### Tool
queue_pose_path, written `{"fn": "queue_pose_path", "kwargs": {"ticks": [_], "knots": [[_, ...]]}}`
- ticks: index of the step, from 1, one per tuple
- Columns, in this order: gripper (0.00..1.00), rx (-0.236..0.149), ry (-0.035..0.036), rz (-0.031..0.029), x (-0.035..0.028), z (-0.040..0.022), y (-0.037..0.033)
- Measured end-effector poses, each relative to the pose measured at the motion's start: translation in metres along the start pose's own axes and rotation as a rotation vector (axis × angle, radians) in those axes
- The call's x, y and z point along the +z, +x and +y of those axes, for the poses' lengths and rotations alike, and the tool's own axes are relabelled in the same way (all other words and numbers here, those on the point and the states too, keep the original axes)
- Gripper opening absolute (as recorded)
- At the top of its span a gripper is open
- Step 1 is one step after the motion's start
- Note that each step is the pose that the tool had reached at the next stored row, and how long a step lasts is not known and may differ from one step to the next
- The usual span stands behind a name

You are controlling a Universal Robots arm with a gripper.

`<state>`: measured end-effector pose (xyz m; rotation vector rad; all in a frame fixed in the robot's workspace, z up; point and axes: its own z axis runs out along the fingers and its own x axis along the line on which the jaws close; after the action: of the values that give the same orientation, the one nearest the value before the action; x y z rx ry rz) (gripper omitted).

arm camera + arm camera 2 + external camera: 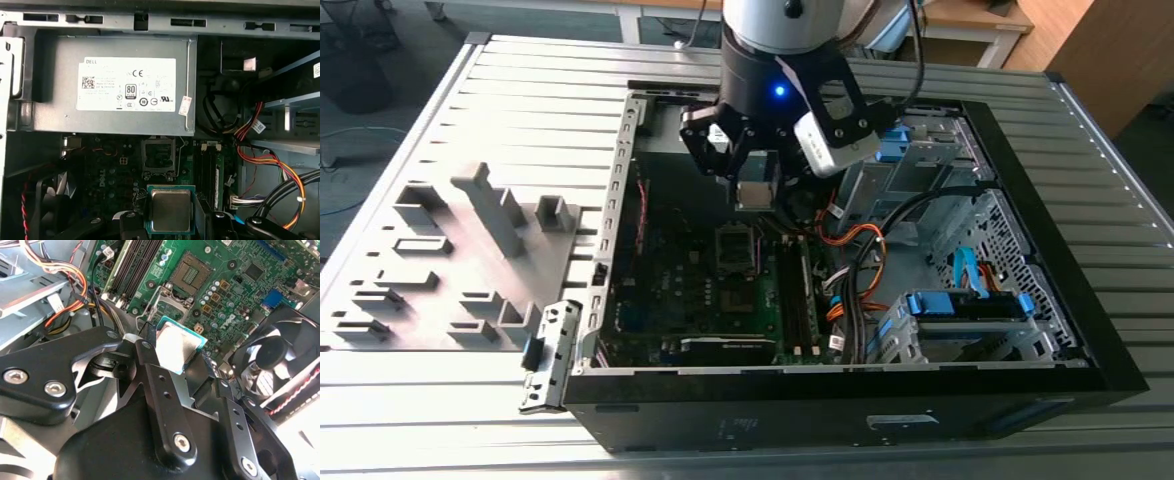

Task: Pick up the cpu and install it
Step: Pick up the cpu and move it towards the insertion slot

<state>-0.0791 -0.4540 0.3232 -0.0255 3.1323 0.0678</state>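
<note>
Gripper (pixel 172 226) is clenched on the cpu (pixel 171 211), pinching two opposite edges, shiny top facing the first wrist camera. Chip hangs inside the open case (pixel 854 412) above the motherboard (pixel 720 300), close to the socket (pixel 158 159) but not touching. Socket looks empty, I think; it's dim down there.

The gripper (pixel 751 187) is matte black. The cpu (pixel 170 210) has a dull silver-grey metal top with a thin teal-green rim. The motherboard (pixel 235 290) is dark green, speckled with small silver and gold parts. A plain grey power supply (pixel 60 100) carries a white label (pixel 127 82) with black print. A cable bundle (pixel 270 162) runs orange, yellow, red and black. The drive clips (pixel 967 303) are bright blue. The computer case (pixel 1067 370) is black. The desk (pixel 520 90) is pale silver, striped with parallel ridges. A small blue light (pixel 779 92) glows on the black-and-silver arm (pixel 781 30).
</note>
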Motion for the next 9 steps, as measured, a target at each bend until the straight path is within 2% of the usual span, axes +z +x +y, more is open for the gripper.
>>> {"fn": "queue_pose_path", "kwargs": {"ticks": [6, 9], "knots": [[0.47, 0.000, 0.0000, 0.0000, 0.0108, -0.0027, 0.0007], [0.47, 0.000, 0.0000, 0.0000, 0.0160, -0.0069, 0.0015]]}}
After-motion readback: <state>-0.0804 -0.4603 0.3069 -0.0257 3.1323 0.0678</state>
